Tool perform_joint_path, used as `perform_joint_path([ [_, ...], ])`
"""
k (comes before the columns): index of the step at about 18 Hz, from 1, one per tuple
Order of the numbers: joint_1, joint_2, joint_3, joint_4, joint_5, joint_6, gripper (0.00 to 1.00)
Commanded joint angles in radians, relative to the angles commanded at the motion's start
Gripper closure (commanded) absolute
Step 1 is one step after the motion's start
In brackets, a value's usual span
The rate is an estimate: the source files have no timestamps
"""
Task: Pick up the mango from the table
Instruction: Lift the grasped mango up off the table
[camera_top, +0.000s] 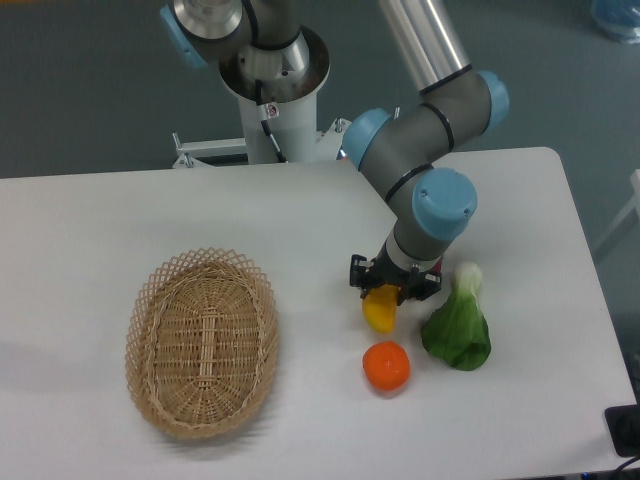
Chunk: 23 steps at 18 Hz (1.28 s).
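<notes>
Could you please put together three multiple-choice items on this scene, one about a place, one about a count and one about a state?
1. Where does the orange lie relative to the wicker basket?
A. Inside it
B. To its right on the table
C. To its left

2. How many fruits and vegetables are in view?
A. Four
B. Five
C. One

3. What is the gripper doing?
A. Hanging open above the basket
B. Closed on the bok choy
C. Closed on the mango

Answers:
1. B, the orange sits on the bare tabletop right of the basket.
2. A, there is the mango, the orange, the bok choy and a dark red vegetable partly hidden by the gripper.
3. C, the fingers stand either side of the mango's upper end, with its yellow body showing below them.
</notes>
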Motion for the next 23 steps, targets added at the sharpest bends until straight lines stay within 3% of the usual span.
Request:
perform_joint_path([
  [4, 0.028, 0.032, 0.035, -0.002, 0.003, 0.026, 0.62],
  [10, 0.061, 0.035, 0.124, -0.009, 0.011, 0.052, 0.64],
  [12, 0.064, 0.035, 0.146, -0.017, 0.061, 0.096, 0.64],
  [23, 0.077, 0.022, 0.199, -0.017, 0.173, 0.278, 0.63],
])
